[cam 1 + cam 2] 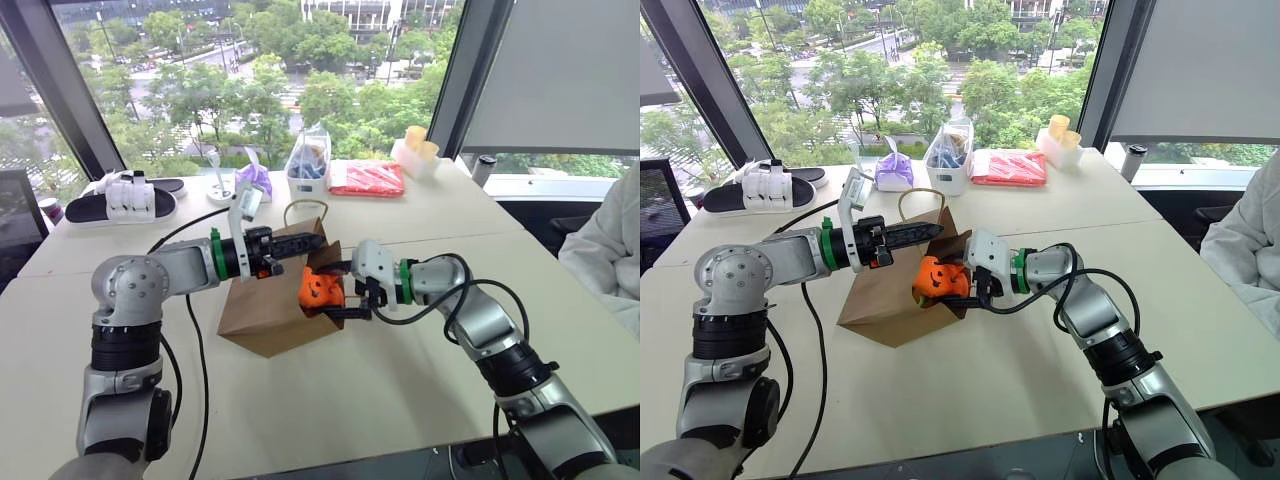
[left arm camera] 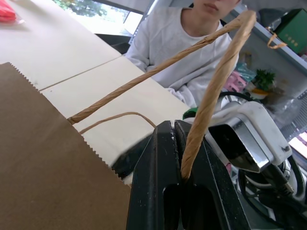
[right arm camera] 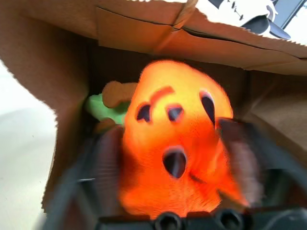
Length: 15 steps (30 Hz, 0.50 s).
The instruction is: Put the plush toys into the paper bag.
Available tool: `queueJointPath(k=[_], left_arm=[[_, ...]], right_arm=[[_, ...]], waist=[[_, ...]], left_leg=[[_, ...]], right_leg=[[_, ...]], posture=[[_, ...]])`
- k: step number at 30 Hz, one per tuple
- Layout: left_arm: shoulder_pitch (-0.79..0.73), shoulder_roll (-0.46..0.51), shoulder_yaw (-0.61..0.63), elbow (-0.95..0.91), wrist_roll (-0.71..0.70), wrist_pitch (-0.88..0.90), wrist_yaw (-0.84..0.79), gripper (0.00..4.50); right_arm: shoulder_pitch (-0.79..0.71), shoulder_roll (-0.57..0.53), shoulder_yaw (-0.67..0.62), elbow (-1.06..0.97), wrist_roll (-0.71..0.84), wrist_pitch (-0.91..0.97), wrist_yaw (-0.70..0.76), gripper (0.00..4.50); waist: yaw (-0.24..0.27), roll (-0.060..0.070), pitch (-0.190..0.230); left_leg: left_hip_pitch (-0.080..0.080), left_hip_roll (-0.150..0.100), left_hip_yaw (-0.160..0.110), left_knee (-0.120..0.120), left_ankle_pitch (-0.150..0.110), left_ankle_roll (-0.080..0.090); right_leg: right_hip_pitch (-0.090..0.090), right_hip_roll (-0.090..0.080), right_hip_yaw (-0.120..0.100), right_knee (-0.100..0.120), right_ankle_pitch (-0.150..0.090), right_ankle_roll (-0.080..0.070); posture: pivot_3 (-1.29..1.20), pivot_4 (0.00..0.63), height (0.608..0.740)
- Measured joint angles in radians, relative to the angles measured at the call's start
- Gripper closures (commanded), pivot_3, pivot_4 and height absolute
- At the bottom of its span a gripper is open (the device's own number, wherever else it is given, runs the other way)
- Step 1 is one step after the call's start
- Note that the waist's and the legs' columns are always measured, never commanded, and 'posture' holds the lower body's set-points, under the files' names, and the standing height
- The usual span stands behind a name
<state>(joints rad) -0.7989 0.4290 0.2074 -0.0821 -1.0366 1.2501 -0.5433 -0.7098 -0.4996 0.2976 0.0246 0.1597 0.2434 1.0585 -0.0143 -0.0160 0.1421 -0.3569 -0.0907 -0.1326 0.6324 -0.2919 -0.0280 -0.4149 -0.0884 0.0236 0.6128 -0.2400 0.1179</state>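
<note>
Both arms reach inward over the white table [image 1: 400, 400] in the left eye view. Left gripper [image 1: 308, 243] points toward the right arm, its fingers pressed together on a twisted handle [image 1: 305, 205] of the paper bag [image 1: 262, 310], holding the bag's mouth up and open. Right gripper [image 1: 345, 290] sits at that mouth with the orange plush toy [image 1: 320, 290] between its fingers; the toy lies at the opening, partly inside the bag. At the table's far edge stand a purple bundle [image 1: 253, 180], a clear container of blue items [image 1: 307, 165] and a red packet [image 1: 367, 178].

Right eye view: same layout. A person's white sleeve [image 1: 1245, 250] shows at the table's right side.

Left wrist view: the black fingers [image 2: 165, 158] are shut, with the twisted paper handle [image 2: 211, 91] clamped between them. The bag's serrated brown edge [image 2: 72, 139] lies just beside the fingers. A person in white [image 2: 192, 57] sits beyond the table.

Right wrist view: the orange toy [image 3: 180, 143], with dark face marks, lies between the two blurred fingers [image 3: 108, 167], which stand spread wide on either side of it. The green plush toy [image 3: 103, 109] rests deeper inside the bag, behind the orange one.
</note>
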Motion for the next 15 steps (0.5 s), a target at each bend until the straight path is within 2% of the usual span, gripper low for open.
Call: queueJointPath(k=[3,6,9,13,15], left_arm=[[0.001,-0.003,-0.001,-0.001,0.0,-0.001,0.0,4.5],[0.01,-0.002,0.0,-0.009,0.0,-0.001,0.0,4.5],[0.016,-0.002,0.003,-0.011,0.0,-0.001,0.003,4.5],[0.017,0.0,0.003,-0.013,-0.002,-0.001,0.002,4.5],[0.02,0.003,0.005,-0.015,-0.002,-0.001,0.002,4.5]], right_arm=[[-0.002,-0.001,-0.025,-0.003,0.0,0.0,-0.023,0.1],[0.003,-0.036,-0.102,-0.057,0.027,0.045,-0.058,0.1],[0.03,-0.073,-0.255,-0.141,0.112,0.14,-0.114,0.1],[0.088,-0.075,-0.467,-0.217,0.248,0.321,-0.239,0.1],[0.132,-0.068,-0.534,-0.234,0.289,0.406,-0.304,0.1]], waist=[[0.0,0.0,0.0],[0.004,0.0,0.0],[0.007,0.0,0.0],[0.006,0.0,0.0],[0.006,0.0,0.0]], left_leg=[[0.0,0.0,0.0,0.0,0.0,0.0],[0.0,0.0,0.0,0.0,0.0,0.0],[-0.001,-0.001,-0.001,0.0,0.0,0.0],[0.0,0.0,-0.001,0.0,0.0,0.0],[0.0,0.0,-0.001,0.0,0.0,0.0]], right_leg=[[0.0,0.0,0.0,0.0,0.0,0.0],[0.0,0.0,0.0,0.0,0.0,0.0],[0.001,0.0,0.0,0.0,0.0,0.0],[0.001,0.0,0.0,0.0,0.0,0.0],[0.001,0.0,0.0,0.0,0.0,0.0]], posture=[[0.0,0.15,0.74],[0.0,0.15,0.74],[0.0,0.15,0.74],[0.0,0.15,0.74],[0.0,0.15,0.74]])
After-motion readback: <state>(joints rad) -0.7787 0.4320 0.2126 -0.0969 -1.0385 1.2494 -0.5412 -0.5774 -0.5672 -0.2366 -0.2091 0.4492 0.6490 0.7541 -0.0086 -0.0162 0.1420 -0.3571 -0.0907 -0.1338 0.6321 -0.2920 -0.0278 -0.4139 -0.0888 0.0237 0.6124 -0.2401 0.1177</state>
